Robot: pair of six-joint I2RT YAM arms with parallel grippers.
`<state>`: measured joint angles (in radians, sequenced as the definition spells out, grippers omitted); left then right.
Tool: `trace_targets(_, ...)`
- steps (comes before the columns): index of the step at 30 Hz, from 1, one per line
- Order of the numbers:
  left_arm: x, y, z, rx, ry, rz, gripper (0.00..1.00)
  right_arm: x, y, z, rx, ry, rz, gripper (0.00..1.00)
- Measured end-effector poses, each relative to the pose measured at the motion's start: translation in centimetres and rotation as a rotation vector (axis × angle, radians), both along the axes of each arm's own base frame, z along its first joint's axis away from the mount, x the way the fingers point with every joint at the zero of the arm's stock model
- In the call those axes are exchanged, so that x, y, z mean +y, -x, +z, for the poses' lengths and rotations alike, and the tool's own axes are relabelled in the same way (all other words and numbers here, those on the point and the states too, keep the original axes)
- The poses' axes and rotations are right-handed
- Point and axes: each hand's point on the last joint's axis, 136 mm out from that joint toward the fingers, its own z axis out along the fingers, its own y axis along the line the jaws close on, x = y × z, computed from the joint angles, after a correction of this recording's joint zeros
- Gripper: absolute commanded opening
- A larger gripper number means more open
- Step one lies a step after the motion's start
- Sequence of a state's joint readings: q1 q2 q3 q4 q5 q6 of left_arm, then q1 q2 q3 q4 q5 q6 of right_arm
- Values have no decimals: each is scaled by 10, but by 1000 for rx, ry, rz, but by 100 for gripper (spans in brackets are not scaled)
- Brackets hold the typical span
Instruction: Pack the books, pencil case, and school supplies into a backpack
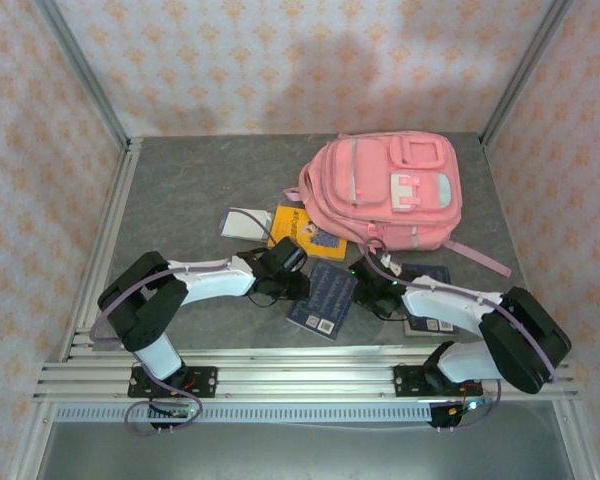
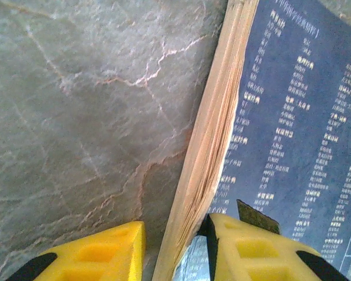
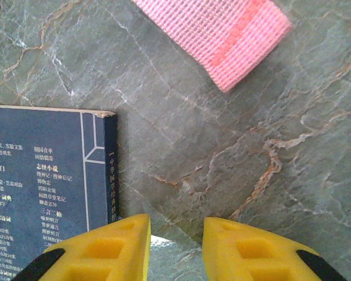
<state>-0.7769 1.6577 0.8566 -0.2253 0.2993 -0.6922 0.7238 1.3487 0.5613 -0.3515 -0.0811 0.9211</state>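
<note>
Closing on the page edge of one navy book, the left tool sits low over the table. The right tool hovers slightly spread beside the same navy book, near the pink backpack.

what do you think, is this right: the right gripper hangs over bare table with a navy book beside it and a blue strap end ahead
Not quite. The strap end is pink, not blue; the right wrist view shows it. The rest holds: the right gripper hangs over bare table with a navy book beside it.
</note>
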Motion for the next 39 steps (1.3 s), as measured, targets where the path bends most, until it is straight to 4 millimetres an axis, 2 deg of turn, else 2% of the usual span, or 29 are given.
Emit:
trace_targets(13,8,1,-4,31,22,45,29,14,-10,2,14,27,49,30)
trace_targets(21,9,0,-6,60,66,66,24,22,-14,12,-127,-110,64,35)
trace_targets(26,10,0,-6,70,102,79,17,47,-8,21,-175,-283,131,35)
trace_targets(32,4,-3,-6,75,161,74,12,46,-6,16,-185,-382,109,35)
trace_targets(39,1,-5,-7,74,194,71,10,46,-7,10,-158,-406,98,35)
